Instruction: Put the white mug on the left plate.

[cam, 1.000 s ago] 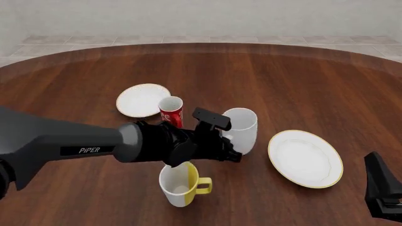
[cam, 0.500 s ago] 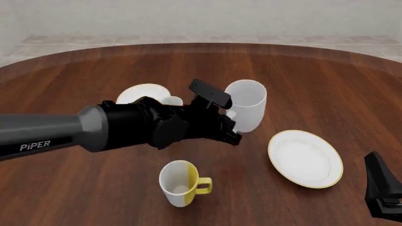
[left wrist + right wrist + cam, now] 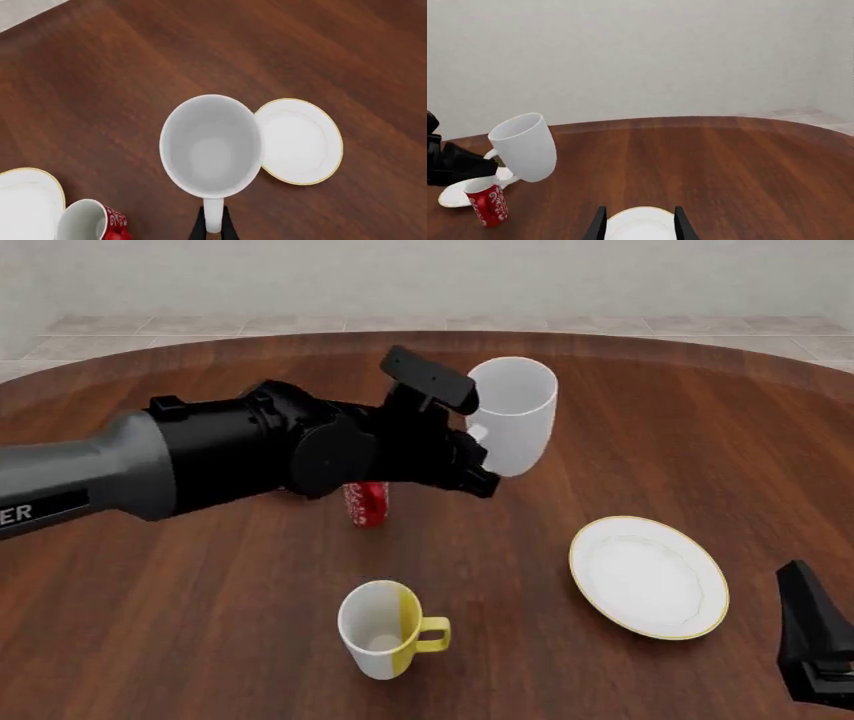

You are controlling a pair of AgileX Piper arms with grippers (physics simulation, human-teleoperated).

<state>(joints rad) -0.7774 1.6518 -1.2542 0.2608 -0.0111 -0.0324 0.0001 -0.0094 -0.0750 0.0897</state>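
the white mug (image 3: 514,415) — tall, plain, glossy, tilted — hangs above the table's (image 3: 667,420) middle, its loop handle pinched by the left gripper (image 3: 470,462); right gripper (image 3: 639,225) spread.

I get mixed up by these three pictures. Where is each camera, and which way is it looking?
Front view: sits above and behind the arms, looking forward and down at the table; shows the left arm, and the right gripper at the edge.
Left wrist view: sits behind the left gripper, looking straight down into the white mug.
Right wrist view: sits behind the right gripper, looking level across the table; shows its fingertips.
Shared: all three show the white mug and the red-patterned mug.
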